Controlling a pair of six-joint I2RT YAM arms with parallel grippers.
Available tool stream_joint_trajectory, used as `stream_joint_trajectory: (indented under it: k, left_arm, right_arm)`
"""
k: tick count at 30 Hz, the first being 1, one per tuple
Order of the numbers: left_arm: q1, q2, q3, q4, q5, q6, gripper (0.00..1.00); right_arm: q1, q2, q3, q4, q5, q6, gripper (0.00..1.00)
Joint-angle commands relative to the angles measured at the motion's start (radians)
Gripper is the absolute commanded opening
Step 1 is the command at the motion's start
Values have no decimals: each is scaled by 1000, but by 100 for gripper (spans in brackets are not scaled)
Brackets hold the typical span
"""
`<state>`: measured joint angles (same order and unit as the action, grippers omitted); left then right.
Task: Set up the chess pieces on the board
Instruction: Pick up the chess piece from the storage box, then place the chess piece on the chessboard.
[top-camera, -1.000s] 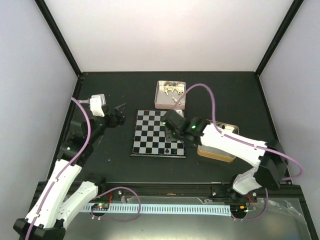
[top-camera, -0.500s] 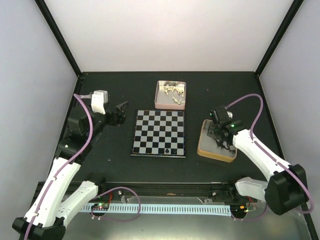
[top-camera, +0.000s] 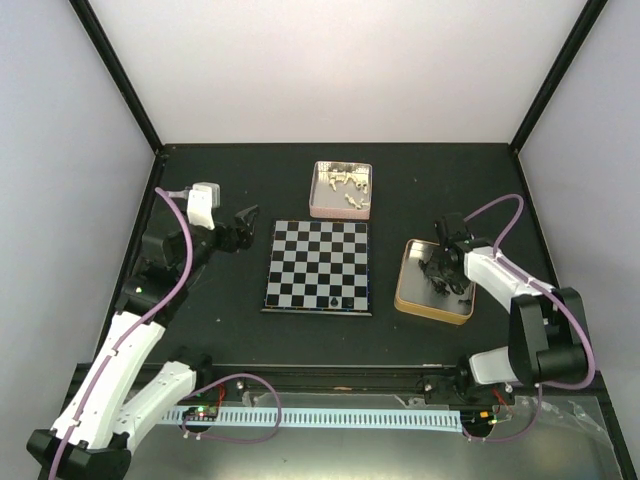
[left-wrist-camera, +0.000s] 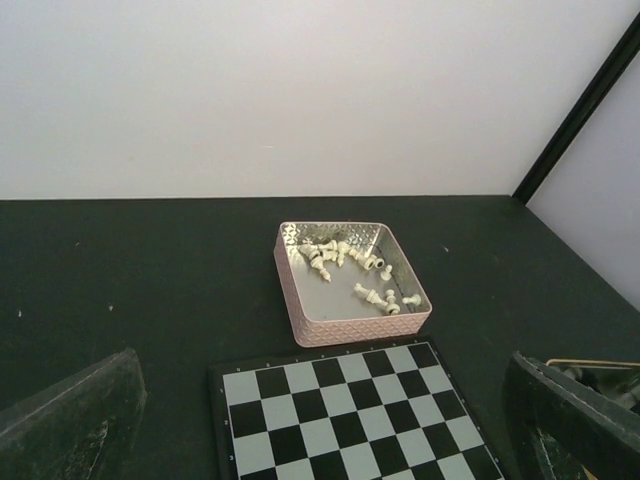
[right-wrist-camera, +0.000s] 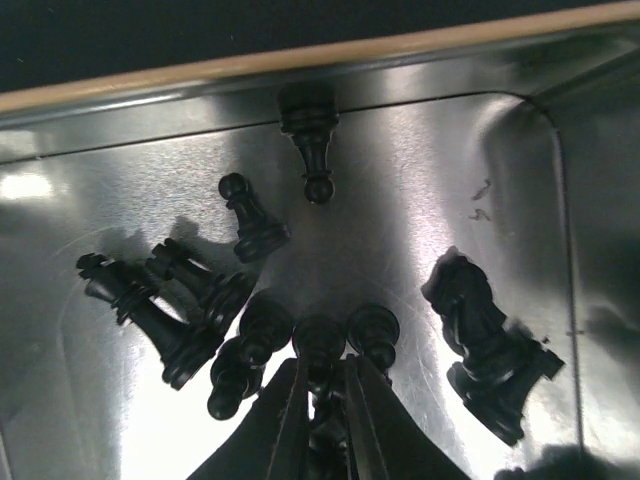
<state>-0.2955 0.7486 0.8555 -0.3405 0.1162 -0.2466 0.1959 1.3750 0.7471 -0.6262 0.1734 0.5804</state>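
So the right gripper (right-wrist-camera: 322, 378) is down in the shiny rectangular metal tin (right-wrist-camera: 430, 190), with its fingers nearly pressed together on a glossy black round-headed piece (right-wrist-camera: 320, 338). Looks like a real pinch, and its base is visible. Its base points straight away from the fingers, in line with them. The black-and-silver checked board (top-camera: 318, 265) sits just left of the tin, so the right arm's nearer. Left gripper (top-camera: 240, 224) hovers spread wide, holding nothing.

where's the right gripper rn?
Top view: the right gripper is right of the board, down inside the tan-rimmed tin. Its wrist view shows it pinched on a black piece.
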Motion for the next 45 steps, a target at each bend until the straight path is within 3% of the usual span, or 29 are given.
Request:
stream_joint_trajectory:
  k: [1, 10, 14, 20, 27, 31, 36, 45]
  left_arm:
    - [10, 3, -1, 33, -13, 6, 99]
    - [15, 8, -6, 32, -11, 2, 99]
    - [20, 8, -9, 32, -11, 0, 99]
    - [25, 3, -12, 35, -5, -5, 99]
    - [32, 1, -17, 39, 11, -15, 99]
    - [37, -1, -19, 41, 16, -18, 99]
    - [45, -5, -21, 37, 10, -22, 99]
    - [55, -22, -19, 2, -100, -26, 99]
  right_arm:
    - [-20, 55, 12, 66, -27, -33, 13]
    - [-28, 112, 22, 85, 2, -50, 13]
    - [-27, 113, 30, 78, 27, -62, 3]
    - [-27, 3, 42, 14, 27, -66, 1]
    - [17, -147, 83, -81, -117, -61, 1]
    - [114, -169, 123, -106, -167, -21, 1]
    - [324, -96, 226, -99, -169, 45, 1]
    - [679, 294, 564, -103, -138, 72, 1]
